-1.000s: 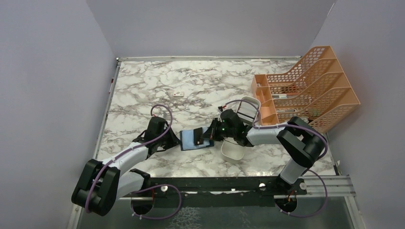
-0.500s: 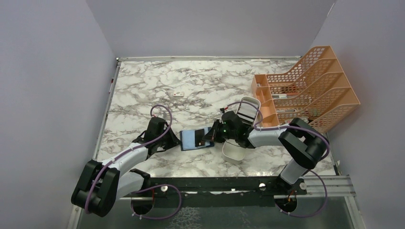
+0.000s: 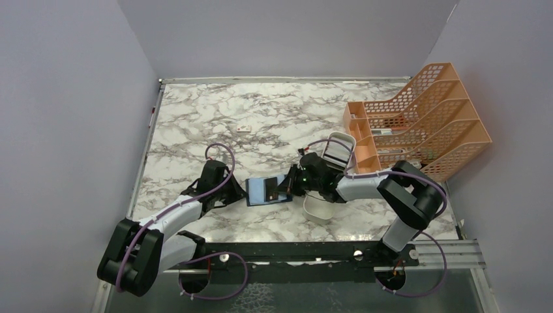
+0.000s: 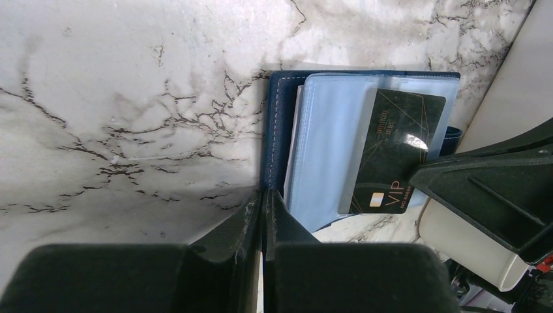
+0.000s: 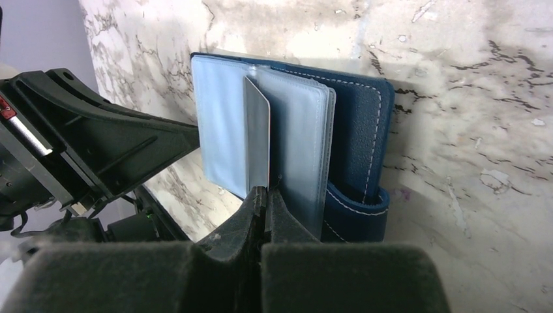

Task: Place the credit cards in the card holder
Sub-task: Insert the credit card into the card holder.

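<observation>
Card holder (image 3: 262,191) lies open, left gripper (image 3: 240,193) at its left edge, right gripper (image 3: 283,188) at its right. Left wrist: jaws shut, tips touching its navy edge. Right wrist: jaws pinch a credit card (image 5: 257,137) against its pale sleeves.

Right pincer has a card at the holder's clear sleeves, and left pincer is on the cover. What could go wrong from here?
1. The card holder's sleeves lie fanned and loose, so the card may slip between leaves instead of into a pocket.
2. The left pincer pinches only the cover's edge. A push from the right pincer might twist the holder free.
3. The white tray sits close by the right pincer and could get nudged.
</observation>
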